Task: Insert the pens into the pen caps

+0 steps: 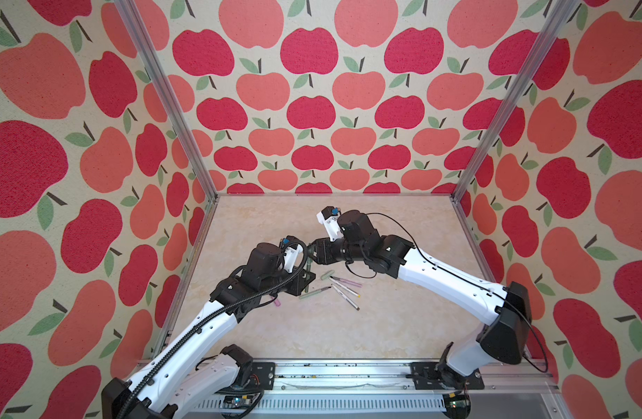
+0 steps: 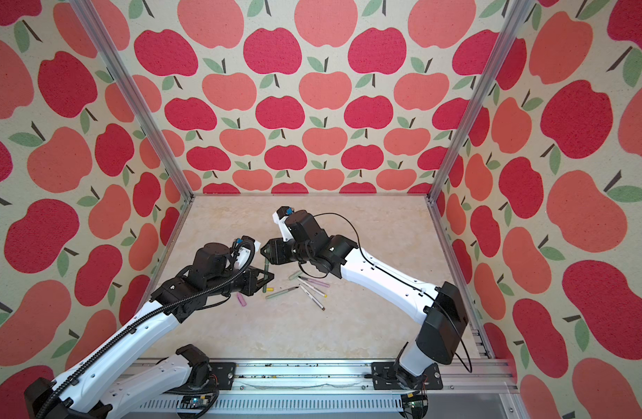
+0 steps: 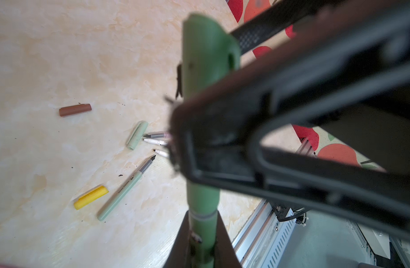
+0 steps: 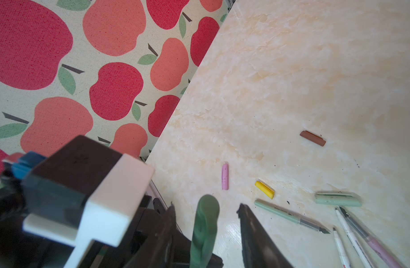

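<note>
My left gripper (image 3: 203,217) is shut on the dark green pen (image 3: 203,199), holding it upright above the table in both top views (image 1: 307,276) (image 2: 265,279). On the pen's upper end sits the dark green cap (image 3: 208,53). My right gripper (image 4: 206,206) stands open around that cap (image 4: 205,222), with a gap on each side. One of its fingers hides where pen and cap meet. On the table lie a pale green pen (image 4: 289,215), a pink pen (image 4: 373,241) and two white pens (image 4: 352,239).
Loose caps lie on the marbled table (image 1: 385,326): pink (image 4: 225,176), yellow (image 4: 264,189), brown (image 4: 313,138) and pale green (image 4: 337,199). Apple-print walls close in the left, right and back. A metal rail (image 1: 348,373) runs along the front edge.
</note>
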Controlling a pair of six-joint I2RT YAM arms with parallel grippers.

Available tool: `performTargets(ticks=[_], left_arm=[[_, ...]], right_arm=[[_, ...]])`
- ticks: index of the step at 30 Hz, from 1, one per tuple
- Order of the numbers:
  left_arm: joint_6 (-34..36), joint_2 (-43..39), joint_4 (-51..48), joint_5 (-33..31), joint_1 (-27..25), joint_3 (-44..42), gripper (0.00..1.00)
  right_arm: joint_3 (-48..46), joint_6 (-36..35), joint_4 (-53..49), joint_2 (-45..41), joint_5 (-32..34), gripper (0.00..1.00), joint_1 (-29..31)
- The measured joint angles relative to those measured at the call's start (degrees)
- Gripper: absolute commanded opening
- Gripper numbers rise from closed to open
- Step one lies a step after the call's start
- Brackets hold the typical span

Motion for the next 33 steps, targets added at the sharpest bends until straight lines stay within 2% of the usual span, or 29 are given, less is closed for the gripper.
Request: performTargets(ticks=[11,16,23,33], left_arm=[[-0.02,-0.39,0.15,0.83,0.00,-0.11,0.00],[-0.02,-0.50,0.48,-0.46,-0.02,0.39,0.00],[0.68,-0.26,-2.34,-2.38,0.50,5.86,0.00],[4.44,2.71,-5.31,-0.17,3.10,12.37,0.00]], right_arm=[[0.20,0.31,1.05,0.28,-1.55,0.15,0.02],[0.20,1.01,2.21,0.28,-2.36,0.13,0.00],[0.22,1.60,6.73,-0.92,-3.26,0.12,-0.17],[0.59,1.70,11.08,-1.60,-3.41,0.12,-0.92]])
